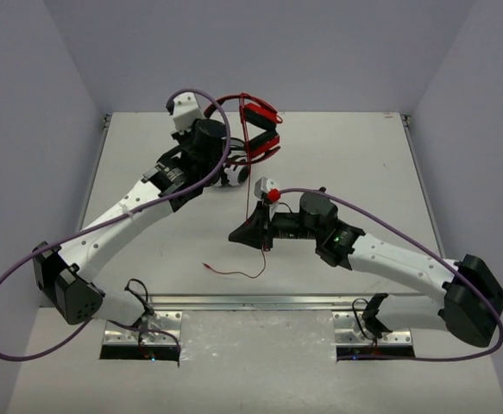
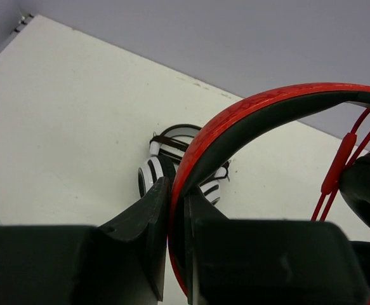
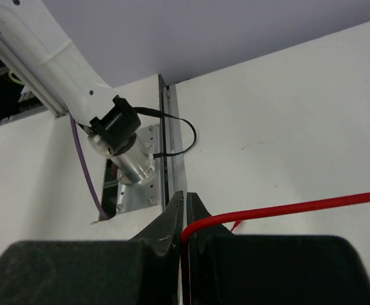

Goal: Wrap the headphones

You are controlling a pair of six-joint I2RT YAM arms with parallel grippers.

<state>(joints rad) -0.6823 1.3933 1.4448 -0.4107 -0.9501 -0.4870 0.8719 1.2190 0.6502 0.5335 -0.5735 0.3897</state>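
Observation:
The red headphones (image 1: 260, 128) hang above the far middle of the table, with their black ear cushions to the right. My left gripper (image 1: 215, 147) is shut on the red, black-lined headband (image 2: 200, 152). The thin red cable (image 1: 253, 177) runs down from the headphones to my right gripper (image 1: 253, 231), which is shut on it. In the right wrist view the cable (image 3: 286, 208) bends out from between the closed jaws to the right. The cable's loose end (image 1: 234, 272) lies curled on the table in front.
White-and-black headphones (image 2: 159, 162) lie on the table (image 1: 346, 155) under my left gripper, mostly hidden in the top view (image 1: 232, 177). The left arm's base and mounting plate (image 3: 131, 162) show in the right wrist view. Grey walls close in the back and sides.

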